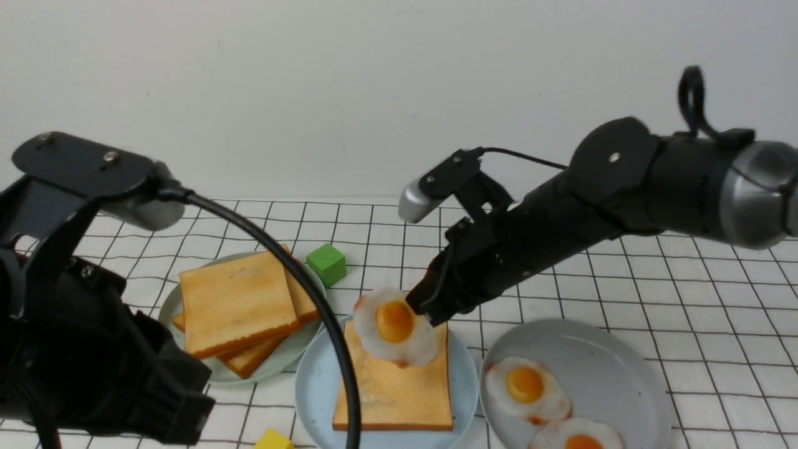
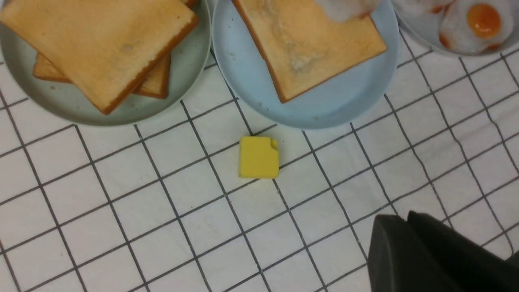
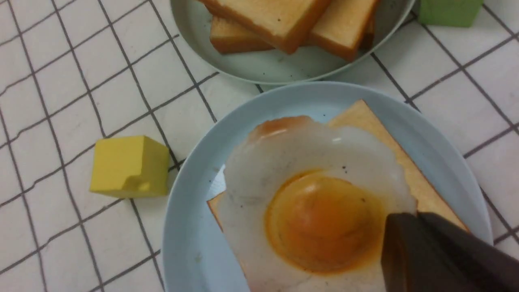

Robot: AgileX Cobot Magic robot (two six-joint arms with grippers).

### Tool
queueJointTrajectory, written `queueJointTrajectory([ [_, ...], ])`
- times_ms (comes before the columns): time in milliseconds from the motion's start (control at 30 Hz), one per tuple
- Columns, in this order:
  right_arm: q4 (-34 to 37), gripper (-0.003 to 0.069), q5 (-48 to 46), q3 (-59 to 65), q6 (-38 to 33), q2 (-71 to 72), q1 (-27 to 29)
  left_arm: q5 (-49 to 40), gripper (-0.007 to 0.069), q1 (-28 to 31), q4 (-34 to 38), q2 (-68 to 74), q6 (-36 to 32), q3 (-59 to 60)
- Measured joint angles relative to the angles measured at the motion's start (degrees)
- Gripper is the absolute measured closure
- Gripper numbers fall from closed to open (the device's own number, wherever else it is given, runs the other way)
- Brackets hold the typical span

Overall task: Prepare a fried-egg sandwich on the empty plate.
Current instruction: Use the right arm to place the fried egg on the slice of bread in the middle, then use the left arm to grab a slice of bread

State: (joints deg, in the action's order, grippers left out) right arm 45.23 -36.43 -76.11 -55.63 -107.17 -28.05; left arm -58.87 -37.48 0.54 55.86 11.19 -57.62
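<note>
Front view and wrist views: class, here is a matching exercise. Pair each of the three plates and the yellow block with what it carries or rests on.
Things:
1. light blue plate
2. pale green plate
3. grey plate
4. yellow block

States:
A. carries two fried eggs
B. lies on the checked cloth, on no plate
C. carries stacked toast slices
D. carries one toast slice with a fried egg over it

Pairs: 1-D, 2-C, 3-A, 4-B

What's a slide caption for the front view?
Right fingers hold a fried egg over the toast on the blue plate.
</note>
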Motion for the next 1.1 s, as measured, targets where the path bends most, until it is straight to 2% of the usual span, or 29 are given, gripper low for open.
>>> queueJointTrajectory([
  [233, 0.0, 0.0420, 2.1, 0.0, 1.2, -0.7, -0.4, 3.1, 0.0499, 0.0, -2.0, 0.1, 3.7, 0.0],
  [267, 0.0, 0.0365, 1.7, 0.0, 1.3, 0.2, -0.3, 4.1, 0.0475, 0.0, -3.9, 0.1, 4.8, 0.0],
  [367, -0.6, 0.0272, 0.0, 0.0, 1.3, 4.2, 0.5, 6.7, 0.0448, 0.2, -8.5, 0.1, 8.4, 0.0],
  [500, -1.0, 0.0220, -6.1, -0.8, 1.9, 13.2, 2.2, 10.8, 0.0449, 3.7, -13.2, 1.8, 14.6, 0.0],
  [600, -1.1, 0.0214, -10.5, -2.2, 3.4, 18.9, 3.4, 11.7, 0.0463, 8.0, -13.0, 4.3, 15.8, 0.0],
  [700, -1.6, 0.0211, -16.6, -3.2, 6.4, 27.0, 5.6, 12.2, 0.0494, 17.7, -6.1, 10.3, 12.9, 0.0],
  [767, -3.2, 0.0211, -20.1, -3.2, 8.8, 30.7, 6.1, 12.4, 0.0510, 25.0, 3.6, 14.4, 6.4, 0.0],
  [800, -3.6, 0.0211, -20.7, -3.2, 9.0, 31.0, 6.2, 12.4, 0.0511, 25.7, 4.6, 15.2, 5.7, 0.0],
  [867, -5.7, 0.0211, -23.4, -3.2, 11.5, 33.7, 6.2, 12.3, 0.0510, 34.0, 18.7, 19.7, -4.0, 0.0],
  [900, -6.0, 0.0211, -23.8, -3.2, 12.0, 34.2, 6.2, 12.3, 0.0510, 34.6, 19.7, 20.0, -4.8, 0.0],
  [967, -6.5, 0.0211, -24.8, -2.9, 12.9, 36.2, 6.2, 12.0, 0.0475, 41.7, 31.5, 25.2, -13.7, 0.0],
  [1067, -6.2, 0.0211, -24.8, -1.6, 13.0, 38.4, 6.2, 11.8, 0.0421, 45.3, 36.9, 28.9, -18.2, 0.0],
  [1100, -5.7, 0.0211, -24.8, -0.3, 13.0, 40.1, 6.3, 11.8, 0.0372, 47.0, 39.7, 31.0, -21.4, 0.0],
])
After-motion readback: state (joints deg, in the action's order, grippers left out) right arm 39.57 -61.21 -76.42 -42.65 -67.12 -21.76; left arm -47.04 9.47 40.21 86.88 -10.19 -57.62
